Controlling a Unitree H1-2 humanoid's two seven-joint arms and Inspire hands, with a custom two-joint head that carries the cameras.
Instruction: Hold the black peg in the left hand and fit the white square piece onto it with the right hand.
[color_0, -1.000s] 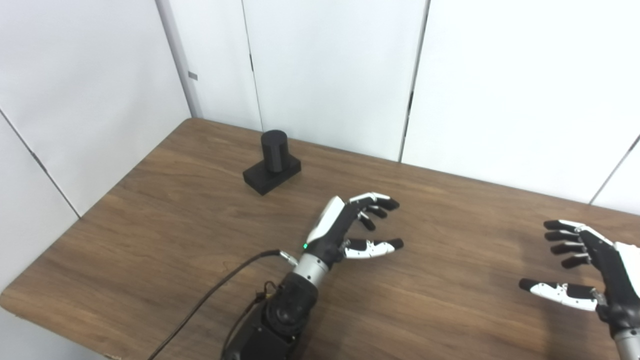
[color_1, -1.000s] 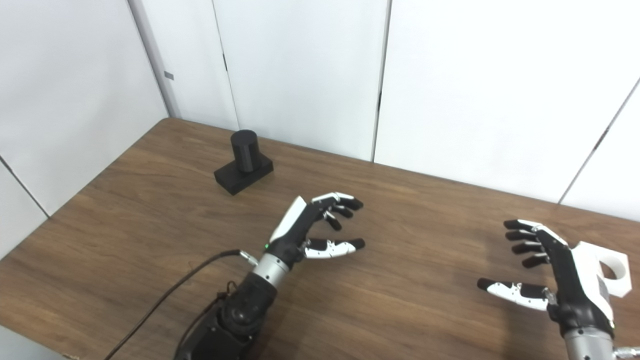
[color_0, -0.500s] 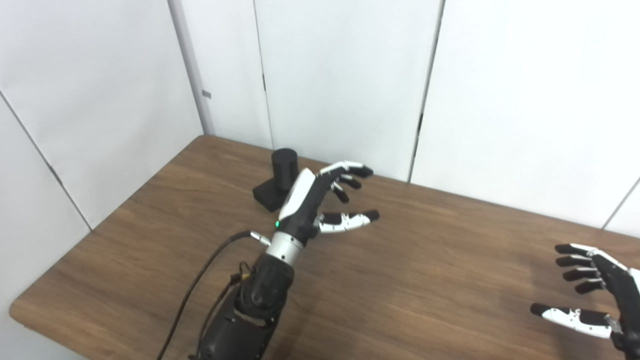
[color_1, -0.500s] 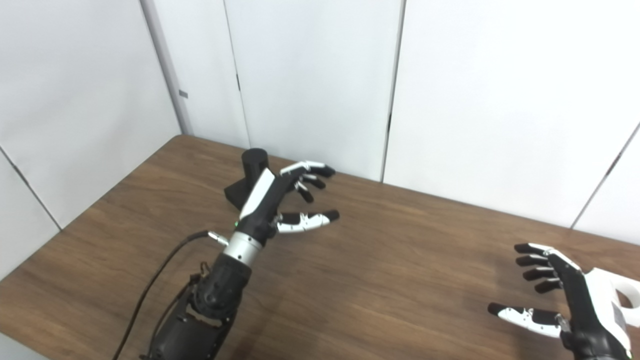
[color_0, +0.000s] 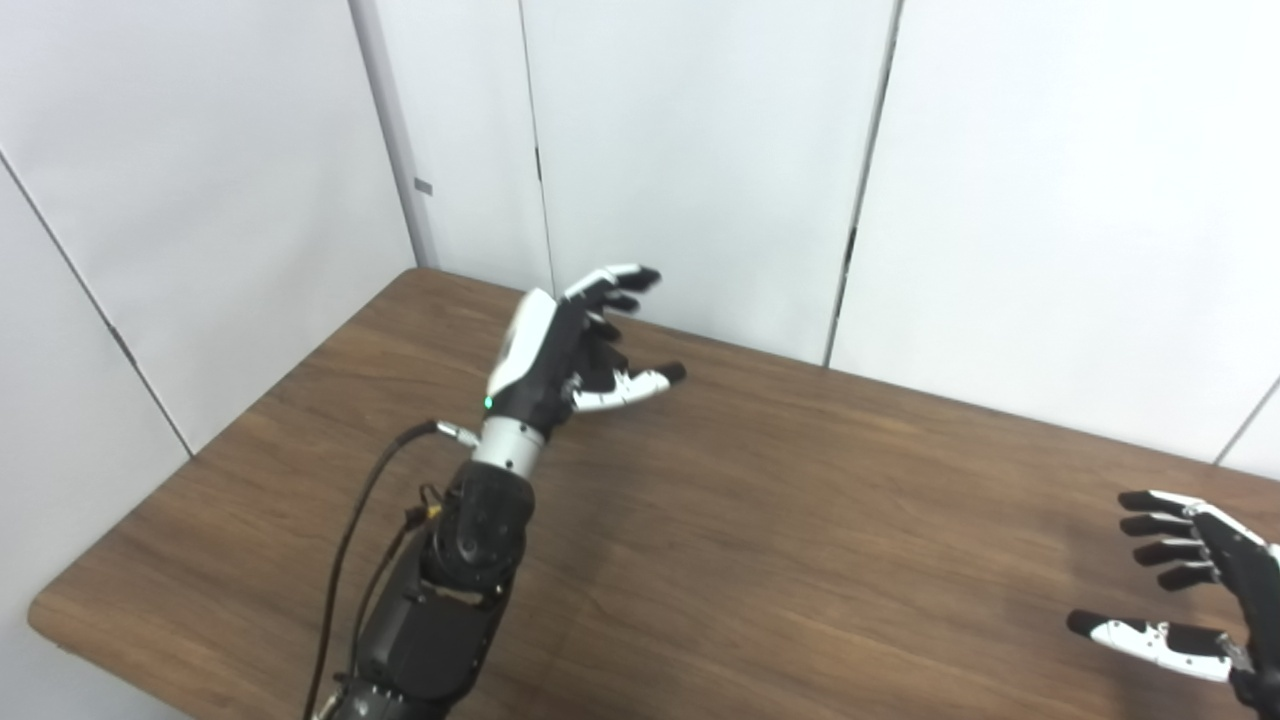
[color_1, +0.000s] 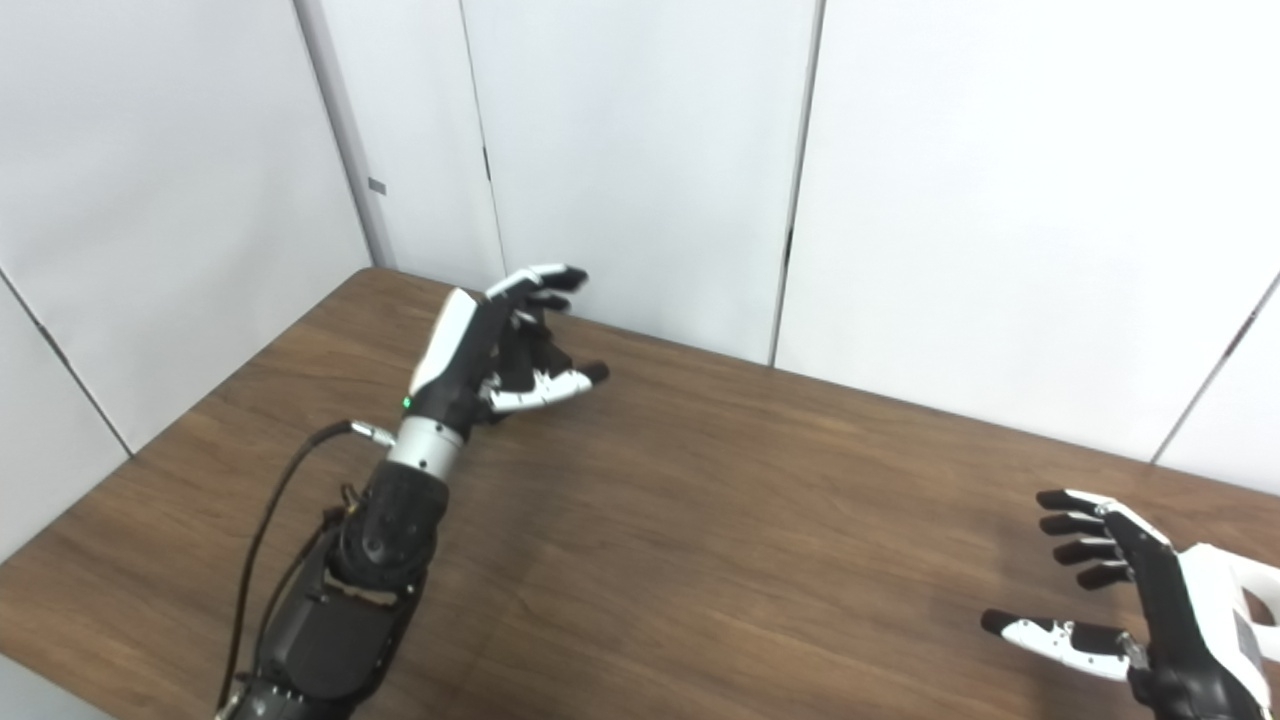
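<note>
Peg mostly hidden behind the left hand (color_0: 560, 350) at the far left of the table (color_0: 800, 520); whether the hand grips it cannot be told — fingers look spread. White square piece (color_1: 1262, 590) partly visible behind the right hand (color_1: 1150, 610), near the right edge. Right hand open, empty. Brown wood-grain tabletop — plain white wall panels (color_0: 700, 150) behind.

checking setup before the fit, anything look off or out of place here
Nothing looks spilled, damaged or askew. The left robot hand is open at the table's far edge and hides most of the black peg. The right robot hand is open, with the white square piece half hidden behind it.
</note>
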